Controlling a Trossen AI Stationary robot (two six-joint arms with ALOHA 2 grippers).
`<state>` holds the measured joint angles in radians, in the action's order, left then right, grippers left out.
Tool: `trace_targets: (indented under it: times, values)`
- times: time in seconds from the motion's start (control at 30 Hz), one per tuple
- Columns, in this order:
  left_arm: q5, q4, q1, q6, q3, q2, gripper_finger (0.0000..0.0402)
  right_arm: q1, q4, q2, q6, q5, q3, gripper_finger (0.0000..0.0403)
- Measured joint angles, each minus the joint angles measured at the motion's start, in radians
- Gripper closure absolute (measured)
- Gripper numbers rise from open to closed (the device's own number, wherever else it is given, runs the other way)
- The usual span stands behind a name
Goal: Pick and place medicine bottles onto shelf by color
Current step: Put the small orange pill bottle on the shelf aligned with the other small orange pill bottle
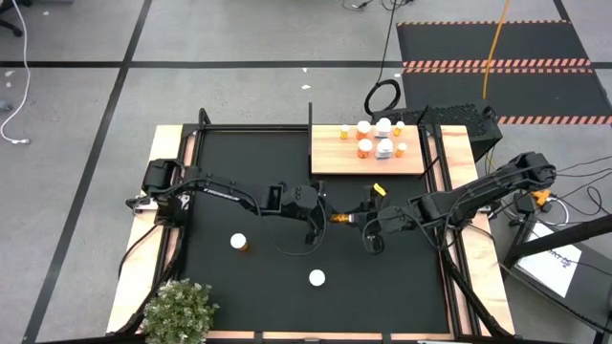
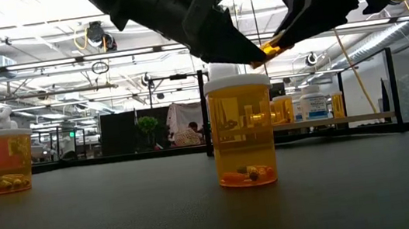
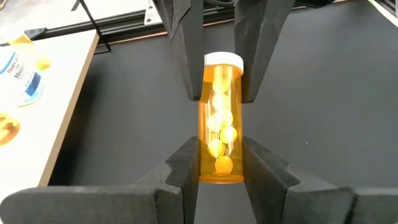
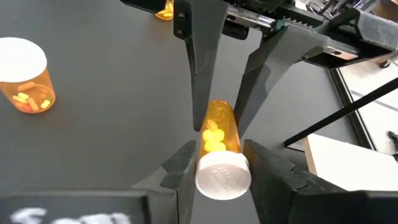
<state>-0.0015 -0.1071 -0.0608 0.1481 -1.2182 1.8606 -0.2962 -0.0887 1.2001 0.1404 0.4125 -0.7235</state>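
My left gripper [image 3: 221, 165] clamps the light, slick bottle [image 3: 219, 121] by its base while my right gripper [image 4: 217, 168] closes on its cap end

Glossy translucent orange plastic bottle [image 3: 219, 118] (white cap), matt black mat [image 1: 249, 162]

Around my tabletop [image 1: 172, 134] the grey floor [image 1: 239, 33] is crossed by dark tape lines. A black floor mat [image 1: 497, 43] with red-and-white striped edges lies beyond it, under an orange cable [image 1: 493, 48]. Looking level, I see bright ceiling lights [image 2: 43, 13] on white trusses.
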Motion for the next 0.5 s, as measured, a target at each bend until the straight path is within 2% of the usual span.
trace_targets:
  times: [0.23, 0.4, 0.5]
  values:
    - [0.001, 0.000, -0.003, -0.038, 0.000, 0.000, 0.0282, 0.000, -0.001, -0.007, -0.001, -0.003, 0.000, 0.0285]
    - [0.003, 0.041, -0.014, -0.067, 0.000, 0.000, 0.0210, 0.000, -0.007, -0.009, -0.001, -0.020, 0.000, 0.0284]
    - [-0.042, 0.082, -0.022, -0.077, 0.000, 0.000, 0.0158, 0.000, -0.016, -0.024, -0.009, -0.023, 0.000, 0.0284]
